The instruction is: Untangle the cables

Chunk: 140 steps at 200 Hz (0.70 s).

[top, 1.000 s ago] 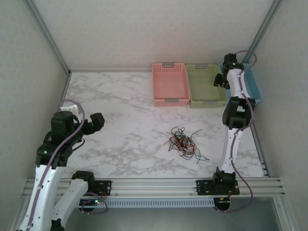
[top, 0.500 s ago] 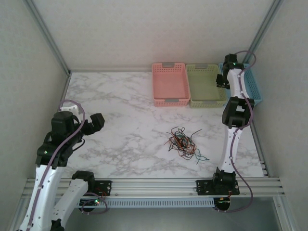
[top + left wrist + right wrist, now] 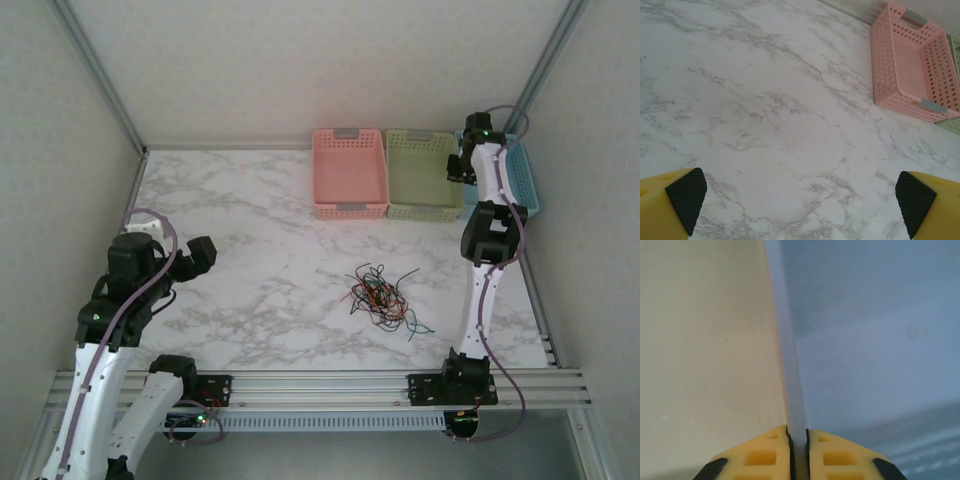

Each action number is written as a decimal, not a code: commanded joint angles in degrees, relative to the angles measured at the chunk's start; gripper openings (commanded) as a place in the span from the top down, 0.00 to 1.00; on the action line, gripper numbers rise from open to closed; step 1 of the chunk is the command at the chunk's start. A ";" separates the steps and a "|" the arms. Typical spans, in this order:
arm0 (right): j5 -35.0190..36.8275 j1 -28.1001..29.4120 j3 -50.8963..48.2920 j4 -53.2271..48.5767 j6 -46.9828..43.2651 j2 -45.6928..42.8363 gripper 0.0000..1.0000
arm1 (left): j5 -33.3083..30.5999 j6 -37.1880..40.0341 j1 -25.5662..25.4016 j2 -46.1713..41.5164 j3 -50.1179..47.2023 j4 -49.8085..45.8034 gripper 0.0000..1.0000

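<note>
The cables point(image 3: 380, 295) lie in one tangled heap of red-orange, black and green-teal wires on the marble table, right of centre. My left gripper point(image 3: 205, 250) hovers open over bare marble at the left, far from the heap; its fingertips point(image 3: 686, 199) stand wide apart with nothing between them point(image 3: 800, 205). My right gripper point(image 3: 462, 165) reaches to the back right, away from the heap. In the right wrist view it point(image 3: 797, 440) is shut on a thin pale wall where the green basket point(image 3: 705, 340) and the blue basket point(image 3: 880, 340) meet.
Three baskets stand in a row along the back wall: pink point(image 3: 350, 210), green point(image 3: 425, 212) and blue point(image 3: 527, 185). The pink basket point(image 3: 880, 75) also shows in the left wrist view. A metal rail point(image 3: 320, 385) runs along the near edge.
The right gripper has closed on the wall between the green and blue baskets. The row of baskets has slid slightly to the left. The left arm has not moved.
</note>
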 commanded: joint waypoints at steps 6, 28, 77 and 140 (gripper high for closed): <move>-1.35 1.91 1.26 -1.51 0.87 2.03 0.96 | -0.36 0.94 0.35 -0.14 -0.55 0.68 0.00; -1.44 3.50 1.13 -1.57 0.87 1.45 0.98 | -0.29 0.94 0.41 -0.31 -0.55 0.74 0.00; -0.57 7.97 1.12 -1.48 0.26 0.56 1.00 | 0.06 0.85 0.38 -0.56 -0.63 0.83 0.00; -2.30 13.35 1.36 -0.17 -2.74 0.76 1.00 | 0.34 0.88 0.41 -0.82 -0.68 1.00 0.00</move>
